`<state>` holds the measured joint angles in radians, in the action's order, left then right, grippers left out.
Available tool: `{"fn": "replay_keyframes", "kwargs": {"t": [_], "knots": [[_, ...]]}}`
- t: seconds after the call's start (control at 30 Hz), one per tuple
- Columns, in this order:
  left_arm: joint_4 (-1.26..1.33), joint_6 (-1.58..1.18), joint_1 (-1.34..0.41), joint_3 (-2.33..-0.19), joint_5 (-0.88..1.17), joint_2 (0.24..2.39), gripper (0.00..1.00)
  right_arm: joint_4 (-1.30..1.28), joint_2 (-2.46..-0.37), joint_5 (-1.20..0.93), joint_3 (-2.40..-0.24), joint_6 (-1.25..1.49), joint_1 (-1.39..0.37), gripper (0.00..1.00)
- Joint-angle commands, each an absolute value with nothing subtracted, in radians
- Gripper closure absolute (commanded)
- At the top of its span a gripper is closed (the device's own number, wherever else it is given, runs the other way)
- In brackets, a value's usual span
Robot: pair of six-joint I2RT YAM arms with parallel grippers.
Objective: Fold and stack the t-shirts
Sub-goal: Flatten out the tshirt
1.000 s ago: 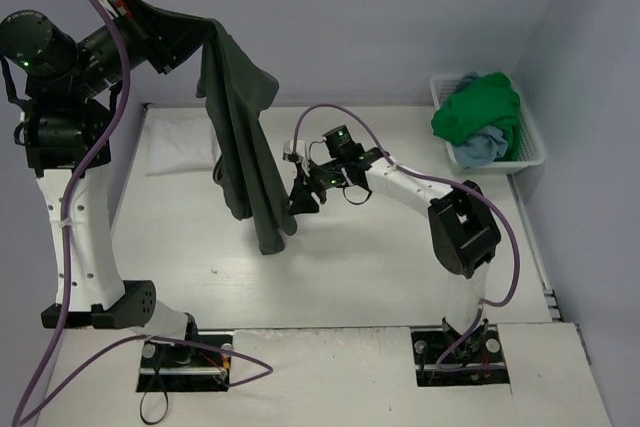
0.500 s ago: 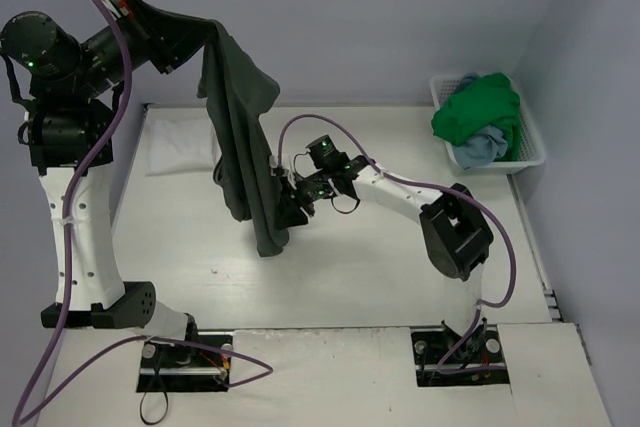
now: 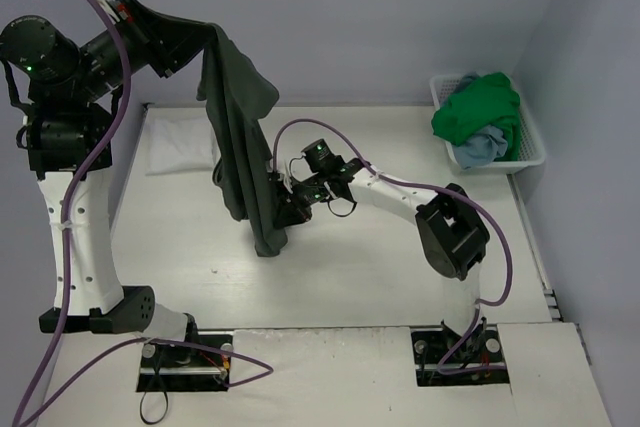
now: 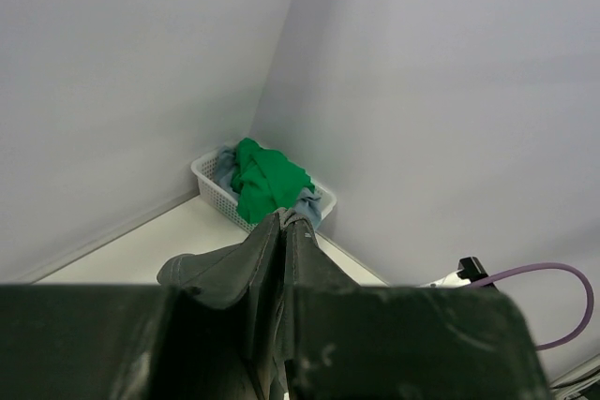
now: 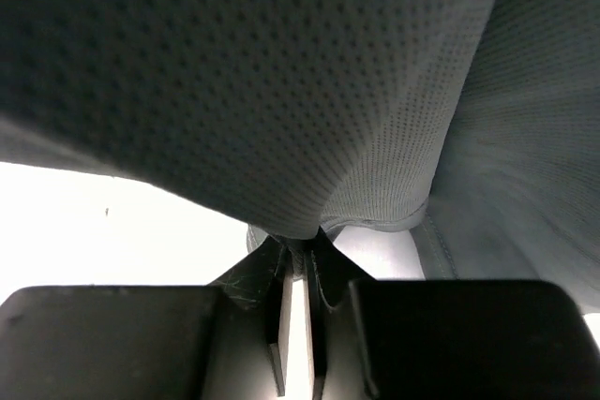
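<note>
A dark olive-grey t-shirt (image 3: 240, 152) hangs in a long drape from my left gripper (image 3: 205, 39), which is raised high at the back left and shut on its top edge. In the left wrist view the cloth (image 4: 246, 264) is pinched between the dark fingers. My right gripper (image 3: 283, 209) reaches in from the right and is shut on a fold of the shirt's lower hanging part; its wrist view shows the fabric (image 5: 281, 91) caught at the tips (image 5: 305, 248). A white t-shirt (image 3: 180, 144) lies folded on the table at the back left.
A white slatted basket (image 3: 532, 142) stands at the back right, holding a bright green t-shirt (image 3: 480, 109) and a light blue t-shirt (image 3: 480, 149). The same basket (image 4: 212, 181) sits in the room's corner in the left wrist view. Walls close in at the back and right.
My right gripper has moved left to the hanging shirt and closed on its lower part. The left arm has stayed still with the shirt held up.
</note>
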<state>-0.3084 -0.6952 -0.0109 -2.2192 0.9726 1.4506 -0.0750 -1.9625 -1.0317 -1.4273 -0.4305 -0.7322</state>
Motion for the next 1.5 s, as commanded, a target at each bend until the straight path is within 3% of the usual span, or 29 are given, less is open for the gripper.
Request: {"fn": "replay_keyframes", "kwargs": {"t": [0.0, 0.07, 0.6, 0.9, 1.23, 1.47], "knots": [[-0.222, -0.692, -0.009, -2.220, 0.983, 1.404, 1.00, -0.052, -1.907, -1.008, -1.442, -0.422, -0.715, 0.96], [-0.229, -0.681, -0.008, -2.210, 0.982, 1.398, 1.00, -0.052, -1.893, -0.996, -1.437, -0.411, -0.704, 1.00], [-0.360, -0.506, -0.008, -2.137, 0.950, 1.379, 1.00, -0.107, -1.600, -0.743, -1.433, -0.391, -0.516, 1.00], [-0.477, -0.318, -0.008, -2.076, 0.904, 1.342, 1.00, -0.259, -1.410, -0.672, -1.537, -0.408, -0.352, 1.00], [-0.644, -0.175, -0.006, -2.068, 0.859, 1.192, 1.00, -0.394, -1.125, -0.482, -1.605, -0.457, -0.313, 1.00], [-0.736, -0.055, -0.008, -1.930, 0.819, 1.040, 1.00, -0.342, -0.940, -0.281, -1.491, -0.413, -0.186, 1.00]]}}
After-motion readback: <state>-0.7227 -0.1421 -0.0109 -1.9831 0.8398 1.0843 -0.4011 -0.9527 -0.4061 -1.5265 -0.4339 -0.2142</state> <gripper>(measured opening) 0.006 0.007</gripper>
